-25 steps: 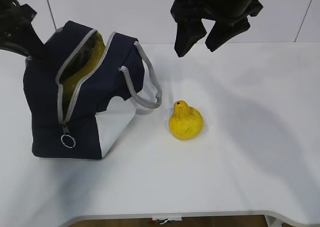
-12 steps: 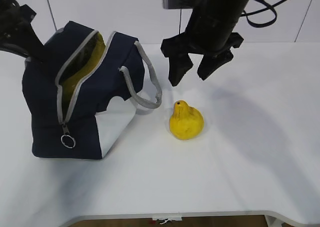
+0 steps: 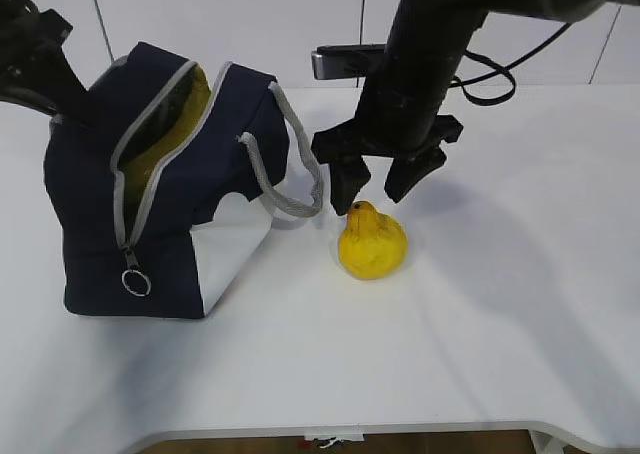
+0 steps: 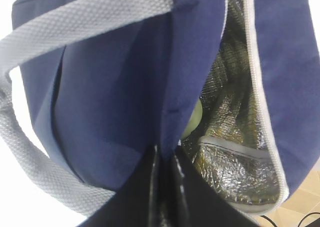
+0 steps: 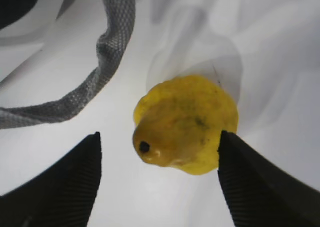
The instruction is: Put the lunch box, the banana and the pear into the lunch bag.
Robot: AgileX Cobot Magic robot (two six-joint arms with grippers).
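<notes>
The navy lunch bag stands at the left, unzipped, with its silver foil lining showing. My left gripper is shut on the bag's fabric edge and holds the opening apart. A pale green patch, perhaps the lunch box lid, shows inside. Something yellow shows in the opening; I cannot tell if it is the banana. The yellow pear sits on the table right of the bag. My right gripper is open just above it, jaws either side of the pear.
The bag's grey webbing handle hangs towards the pear and shows in the right wrist view, close to the left finger. The white table stretches to the right and front. A white wall stands behind.
My right gripper has come down and to the left, from high above the table to just over the pear, still open. The left gripper and bag have not moved.
</notes>
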